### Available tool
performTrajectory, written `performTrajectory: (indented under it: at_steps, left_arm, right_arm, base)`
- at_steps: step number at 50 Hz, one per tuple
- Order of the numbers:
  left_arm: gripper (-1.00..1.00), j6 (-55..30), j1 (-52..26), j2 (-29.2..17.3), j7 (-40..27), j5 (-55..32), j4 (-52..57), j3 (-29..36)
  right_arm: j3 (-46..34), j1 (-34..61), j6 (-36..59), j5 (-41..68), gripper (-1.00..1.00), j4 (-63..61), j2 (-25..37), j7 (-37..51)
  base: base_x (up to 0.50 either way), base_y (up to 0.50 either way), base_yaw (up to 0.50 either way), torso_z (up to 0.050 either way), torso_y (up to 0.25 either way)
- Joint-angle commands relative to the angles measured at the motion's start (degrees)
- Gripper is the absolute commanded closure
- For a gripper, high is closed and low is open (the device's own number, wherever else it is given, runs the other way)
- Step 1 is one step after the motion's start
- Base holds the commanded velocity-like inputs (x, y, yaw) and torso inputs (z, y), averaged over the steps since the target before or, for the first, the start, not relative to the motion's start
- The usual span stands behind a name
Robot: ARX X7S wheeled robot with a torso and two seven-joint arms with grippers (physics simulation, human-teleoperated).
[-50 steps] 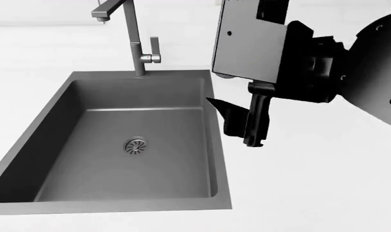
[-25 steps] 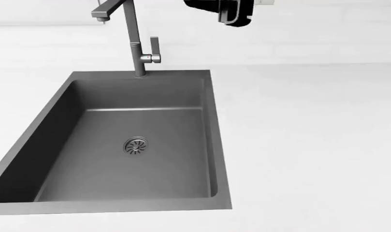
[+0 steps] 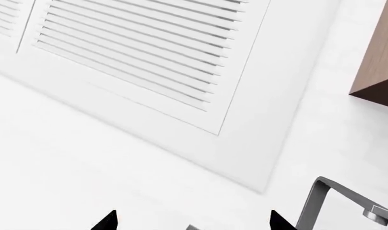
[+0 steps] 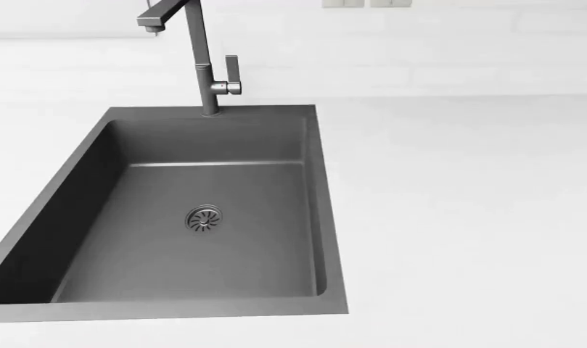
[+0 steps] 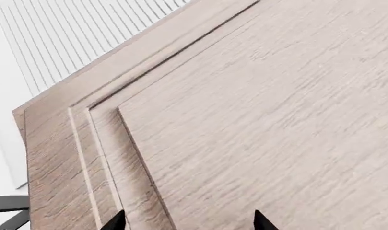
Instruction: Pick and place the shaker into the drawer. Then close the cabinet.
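Two black tips are all that shows of each end effector. In the left wrist view, the tips of the left end effector (image 3: pixel 194 221) sit far apart with nothing between them, so it is wide and holds nothing. It faces a white slatted panel (image 3: pixel 142 52), with a brown wooden cabinet corner (image 3: pixel 379 62) at one side and a bit of the grey faucet (image 3: pixel 337 201) near the tips. In the right wrist view, the tips of the right end effector (image 5: pixel 188 221) are also set well apart with nothing between them, so it is wide too. It is close to a light wooden cabinet door (image 5: pixel 258 120) with a raised frame, and white slats (image 5: pixel 78 33) show past the door's edge. From the head view, no arm can be seen. A dark grey sink (image 4: pixel 318 188) is sunk into the white bench (image 4: pixel 467 217). A round drain (image 4: pixel 205 218) sits in the bottom of the sink. The faucet stands at the back rim of the sink, with a small handle (image 4: pixel 232 72) on its side. The shaker and the drawer do not show in any view, so I cannot tell where the shaker is.
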Motion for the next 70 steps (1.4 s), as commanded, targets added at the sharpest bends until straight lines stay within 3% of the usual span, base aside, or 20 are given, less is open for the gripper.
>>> performTrajectory:
  at_steps: [1, 4, 9, 12, 26, 43, 44, 47, 49, 50, 53, 56, 58, 61, 64, 66, 70]
  left_arm:
    - [-1.00, 1.47, 1.46, -0.01, 0.03, 0.61, -0.54, 1.18]
    - [-1.00, 2.66, 2.29, -0.01, 0.12, 0.80, -1.32, 1.95]
    - [-1.00, 5.54, 4.46, -0.01, 0.42, 0.99, -3.17, 4.02]
    - [-1.00, 6.20, 5.08, -0.01, 0.65, 0.50, -4.22, 4.59]
    - [-1.00, 6.37, 6.63, -0.01, -5.25, 3.31, -7.25, 5.90]
    - [-1.00, 10.20, 8.66, -0.01, -13.79, 12.72, -2.02, 7.65]
    - [-1.00, 9.81, 8.52, -0.01, -13.21, 12.57, -0.90, 7.50]
    - [-1.00, 6.28, 6.71, -0.01, -10.64, 10.85, 3.37, 5.64]
    - [-1.00, 2.60, 4.37, -0.01, -8.42, 8.16, 6.13, 3.27]
    - [-1.00, 0.77, 3.12, -0.01, -7.36, 6.62, 7.24, 2.00]
    - [-1.00, -4.21, -0.75, -0.01, -4.23, 1.80, 9.89, -1.94]
    - [-1.00, -6.71, -2.90, 0.00, -1.51, -1.56, 11.59, -4.16]
    - [-1.00, -7.54, -3.66, 0.00, -0.24, -2.83, 12.69, -4.98]
    - [-1.00, -8.31, -4.45, 0.00, 1.30, -4.43, 13.70, -5.84]
    - [-1.00, -10.35, -5.61, 0.01, 2.98, -5.89, 14.38, -7.08]
    - [-1.00, -11.80, -6.45, 0.14, 3.68, -6.95, 14.68, -7.98]
    - [-1.00, -13.06, -7.28, 2.10, 2.99, -7.12, 15.09, -8.88]
  right_arm:
    - [27.01, 0.59, -2.36, -36.02, -1.00, 28.01, -7.92, 5.25]
    - [27.03, 0.59, 0.53, -35.87, -1.00, 31.00, -7.30, 8.52]
    - [2.90, -0.22, 6.09, -14.01, -1.00, 31.07, -4.71, 13.38]
    - [-5.99, -1.33, 7.32, -7.08, -1.00, 31.07, -3.56, 15.11]
    - [-5.99, -1.33, 7.32, -7.08, -1.00, 31.07, -3.56, 15.11]
    - [-5.99, -1.33, 7.32, -7.08, -1.00, 31.07, -3.56, 15.11]
    - [-8.63, -6.16, -0.94, -0.22, -1.00, 31.07, 0.26, 17.72]
    - [5.22, -2.49, -4.21, 5.36, -1.00, 31.07, 0.10, 19.72]
    - [9.59, -0.43, -9.75, 6.74, -1.00, 31.02, 0.12, 20.08]
    - [10.66, -1.53, -8.38, 7.66, -1.00, 25.39, 1.28, 20.99]
    - [15.71, -17.98, 17.40, 15.76, -1.00, -0.39, 11.86, 27.25]
    - [24.71, -24.41, 42.94, 21.40, -1.00, -26.18, 13.92, 33.06]
    - [31.23, -28.52, 54.57, 24.18, -1.00, -43.36, 13.35, 36.09]
    - [37.90, -33.38, 55.69, 49.96, -1.00, -67.47, 20.02, 61.88]
    - [41.33, -37.62, 55.11, 75.75, -1.00, -70.27, 22.12, 85.72]
    - [41.71, -39.98, 53.71, 92.93, -1.00, -71.90, 23.24, 92.21]
    - [40.93, -43.19, 51.36, 99.96, -1.00, -74.47, 25.30, 97.73]
  base:
    - [0.00, 0.00, 0.00, 0.000, 0.000]
    - [0.00, 0.00, 0.00, 0.000, 0.000]
    - [0.00, 0.00, 0.00, 0.000, 0.000]
    - [0.00, 0.00, 0.00, 0.000, 0.000]
    - [0.00, 0.00, 0.00, 0.000, 0.000]
    - [0.00, 0.00, 0.00, 0.000, 0.000]
    - [0.00, 0.00, 0.00, 0.000, 0.000]
    - [0.00, 0.00, 0.00, 0.000, 0.000]
    - [0.00, 0.00, 0.00, 0.000, 0.000]
    - [0.00, 0.00, 0.00, 0.000, 0.000]
    - [0.00, 0.00, 0.00, 0.000, 0.000]
    - [0.00, 0.00, 0.00, 0.000, 0.000]
    - [0.00, 0.00, 0.00, 0.000, 0.000]
    - [0.00, 0.00, 0.00, 0.000, 0.000]
    - [0.00, 0.00, 0.00, 0.000, 0.000]
    - [0.00, 0.00, 0.00, 0.000, 0.000]
    - [0.00, 0.00, 0.00, 0.000, 0.000]
